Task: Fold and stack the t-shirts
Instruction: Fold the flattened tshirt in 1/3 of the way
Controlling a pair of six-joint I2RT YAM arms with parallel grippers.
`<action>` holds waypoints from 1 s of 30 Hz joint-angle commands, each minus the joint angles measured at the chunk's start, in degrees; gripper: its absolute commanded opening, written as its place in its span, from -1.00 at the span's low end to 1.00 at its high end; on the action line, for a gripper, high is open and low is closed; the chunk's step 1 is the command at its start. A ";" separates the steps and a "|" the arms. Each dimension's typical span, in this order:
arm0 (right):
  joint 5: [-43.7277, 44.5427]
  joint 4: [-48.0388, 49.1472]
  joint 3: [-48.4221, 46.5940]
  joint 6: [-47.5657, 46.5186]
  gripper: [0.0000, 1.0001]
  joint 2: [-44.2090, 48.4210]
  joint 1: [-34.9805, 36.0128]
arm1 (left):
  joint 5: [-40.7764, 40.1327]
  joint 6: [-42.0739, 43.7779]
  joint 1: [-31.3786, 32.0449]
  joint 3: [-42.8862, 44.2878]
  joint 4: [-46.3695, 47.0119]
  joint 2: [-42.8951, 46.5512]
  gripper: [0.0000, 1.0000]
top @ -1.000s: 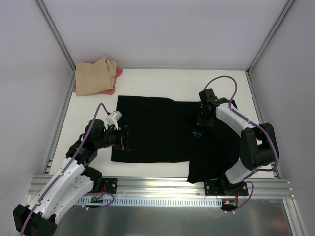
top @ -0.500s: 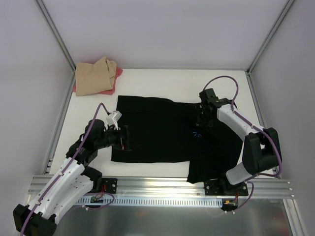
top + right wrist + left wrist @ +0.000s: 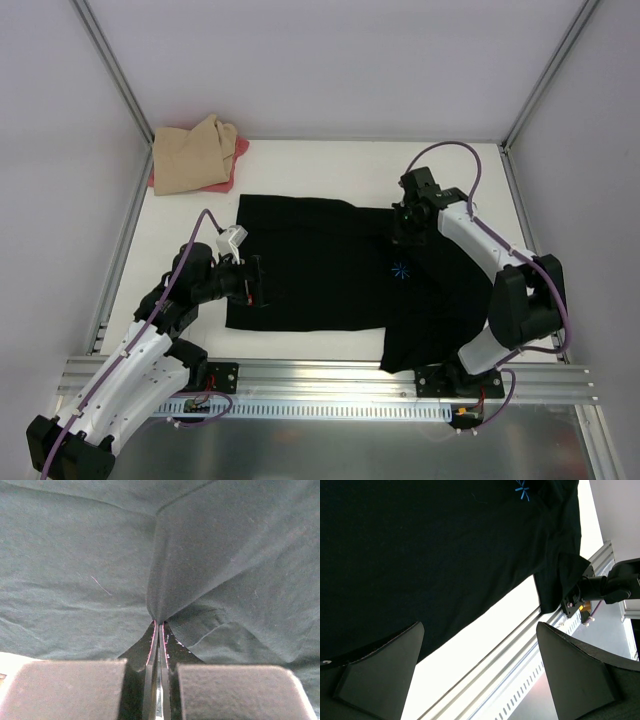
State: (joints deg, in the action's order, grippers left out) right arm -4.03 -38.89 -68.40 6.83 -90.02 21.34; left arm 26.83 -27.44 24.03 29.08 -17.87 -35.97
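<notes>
**Black t-shirt, spread flat: right claw in from the far edge, left claw over the near-left end**

- Item: black t-shirt, lying open on the table. In the top view its long axis runs 9 to 3 o'clock. The starburst mark sits toward the 3 o'clock end.
- Right gripper: jaws pressed together on a raised pleat of the black cloth, plain in the right wrist view. The pinch sits in from the shirt's far edge, at about 12 o'clock from the starburst mark. The bulk of the cloth lies from 6 to 9 o'clock of this claw.
- Left gripper: jaws spread wide and holding nothing. It sits at the shirt's 9 o'clock end, with the body of the shirt toward 3 o'clock from it.
- Other stock: tan shirt lying on the pink-red shirt, at about 10 o'clock from the black one and well apart from it.
- Judgement: a fold started from the pinch would most likely carry the far edge toward 6 o'clock, across the long axis. The left arm is the nearer one to the pile.
</notes>
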 commanded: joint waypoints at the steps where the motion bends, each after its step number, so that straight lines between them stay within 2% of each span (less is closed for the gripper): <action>1: -1.24 -2.06 -3.93 0.47 -0.99 -1.56 0.81 | 0.68 0.55 0.40 -0.16 1.34 0.37 0.97; 10: -2.82 -2.50 -5.25 0.20 -0.97 -2.97 0.81 | 0.59 0.46 0.31 -0.25 1.52 0.28 0.97; 11: -3.08 -3.20 -5.60 -0.41 -0.82 -3.41 0.89 | 0.77 0.46 0.40 -0.25 1.52 0.19 0.97; 12: -2.22 -4.95 -6.12 -0.76 -0.35 -4.72 1.15 | 0.77 0.55 0.31 -0.25 1.52 0.02 0.97; 13: -0.99 -5.75 -5.87 -0.77 0.80 -4.90 1.42 | 0.77 0.46 0.31 -0.25 1.43 0.11 0.97; 14: 0.15 -5.93 -5.17 -0.85 0.98 -4.82 1.68 | 0.77 0.46 0.31 -0.25 1.52 -0.07 0.97; 17: 3.85 -4.35 -0.25 0.02 0.99 -1.66 2.04 | 0.77 0.46 0.40 -0.25 1.52 0.02 0.97; 21: 13.15 -4.17 4.41 1.95 0.99 3.43 1.77 | 0.86 0.46 0.31 -0.25 1.52 -0.16 0.97; 30: 20.82 -1.63 16.80 5.38 0.99 16.27 -2.44 | 0.94 0.37 0.31 -0.34 1.61 0.11 0.97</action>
State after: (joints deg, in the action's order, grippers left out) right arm 11.66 -41.23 -54.13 9.72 -78.70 20.36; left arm 26.83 -27.44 24.03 29.08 -17.87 -35.99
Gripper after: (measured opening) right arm 0.993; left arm 0.986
